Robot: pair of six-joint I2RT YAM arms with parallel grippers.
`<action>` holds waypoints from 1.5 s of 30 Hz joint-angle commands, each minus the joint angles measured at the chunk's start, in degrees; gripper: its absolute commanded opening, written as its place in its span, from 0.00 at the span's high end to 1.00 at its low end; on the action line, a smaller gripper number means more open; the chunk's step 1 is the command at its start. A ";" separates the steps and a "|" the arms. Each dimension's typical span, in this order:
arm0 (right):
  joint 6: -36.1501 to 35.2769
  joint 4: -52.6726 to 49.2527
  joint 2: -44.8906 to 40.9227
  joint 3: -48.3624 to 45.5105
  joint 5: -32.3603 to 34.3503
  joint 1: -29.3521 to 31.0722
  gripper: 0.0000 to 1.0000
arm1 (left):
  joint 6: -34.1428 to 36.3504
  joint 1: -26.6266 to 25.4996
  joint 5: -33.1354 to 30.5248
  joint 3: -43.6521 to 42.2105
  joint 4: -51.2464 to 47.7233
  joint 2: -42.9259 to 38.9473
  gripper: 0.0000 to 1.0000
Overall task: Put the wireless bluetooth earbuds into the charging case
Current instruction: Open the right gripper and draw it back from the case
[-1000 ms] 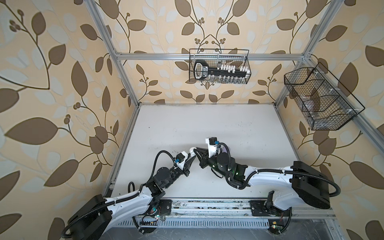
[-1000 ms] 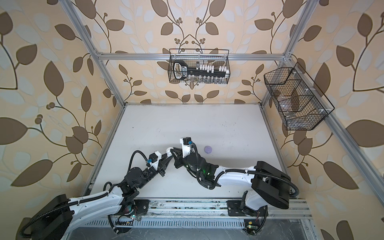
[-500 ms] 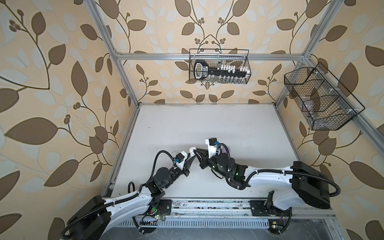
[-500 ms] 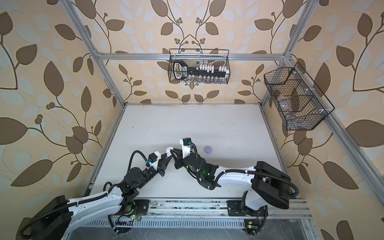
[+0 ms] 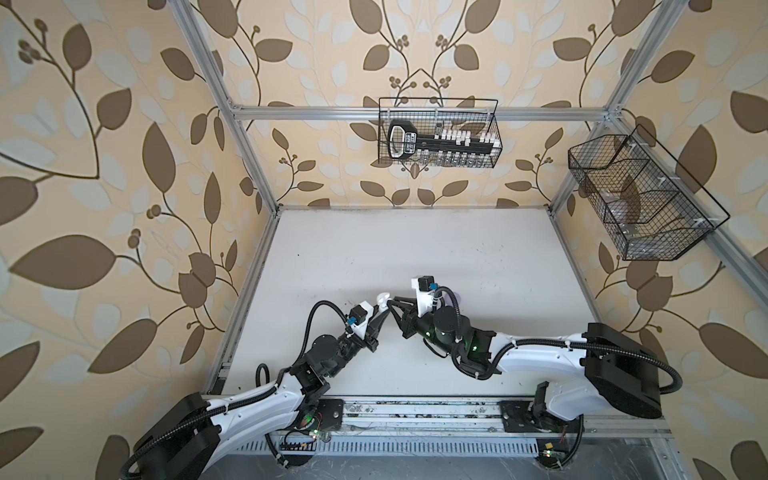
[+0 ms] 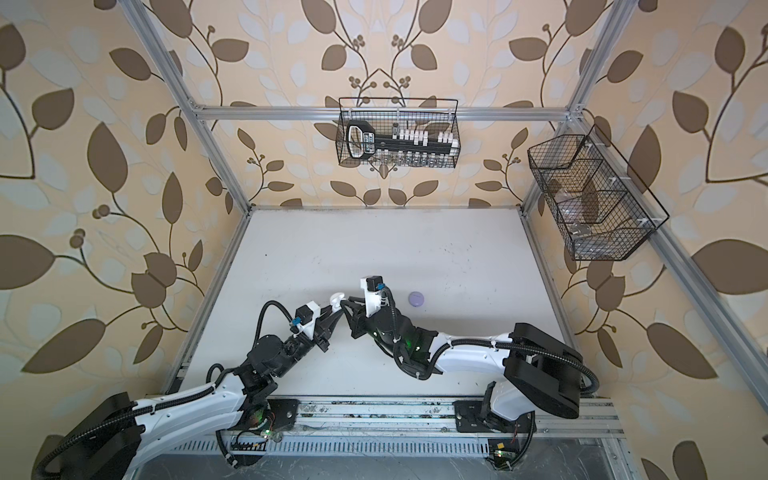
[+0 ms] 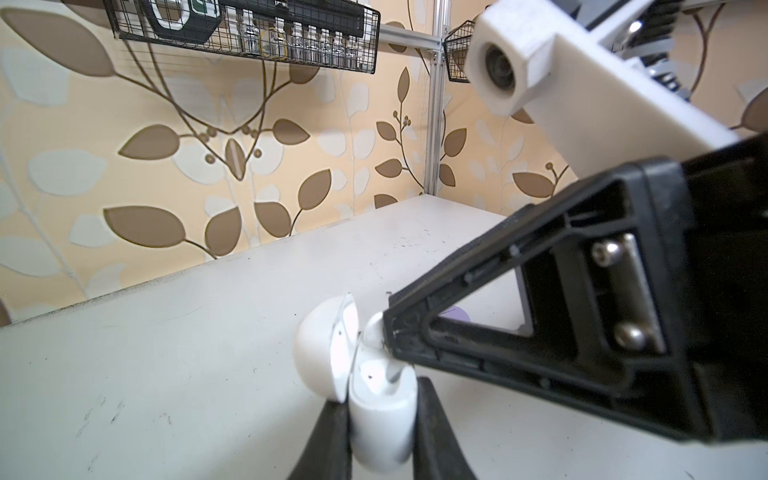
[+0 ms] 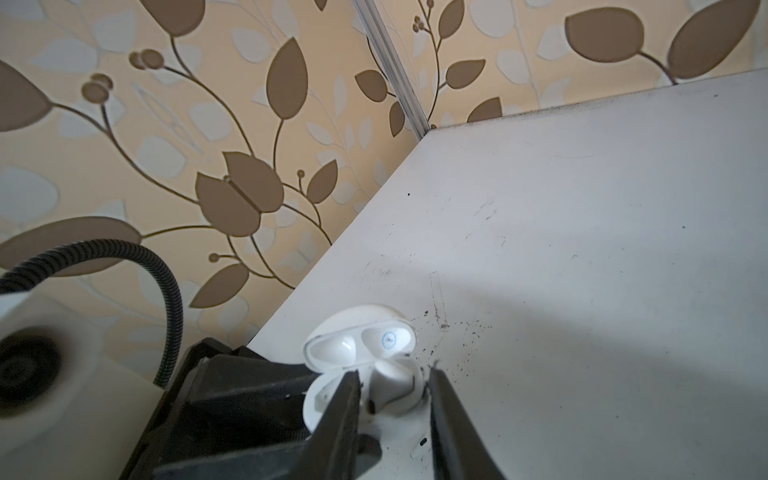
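White charging case (image 7: pixel 374 419), lid up, clamped in left gripper (image 7: pixel 377 392). Apart-jawed right gripper (image 8: pixel 394 370) straddles the earbud (image 8: pixel 392 384) in it. Both are mid table (image 5: pixel 415 249), far edge well apart.

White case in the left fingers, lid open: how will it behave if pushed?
Likely slippery: the white case has a glossy, rounded shell, and the left fingers pinch only its lower body. Its hinged lid stands open, so a push there would probably swing it.

Right gripper (image 8: pixel 393 370): the jaws, closed a second ago, have parted and now stand on either side of the white earbud (image 8: pixel 395 388) (seated in the open case (image 8: pixel 357 332)), a gap on each side.
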 commanded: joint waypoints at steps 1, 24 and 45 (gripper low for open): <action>-0.68 -1.66 -1.05 -0.45 -0.28 0.12 0.69 | -0.78 0.61 -0.92 -3.14 3.29 -1.01 1.00; 4.38 -33.42 0.44 8.98 -1.36 -0.69 0.58 | -1.33 0.60 -11.75 -2.87 0.53 -5.73 1.00; 12.71 -39.53 25.72 27.09 -12.07 3.11 0.61 | -2.44 0.61 -36.69 -2.05 -6.74 -11.17 1.00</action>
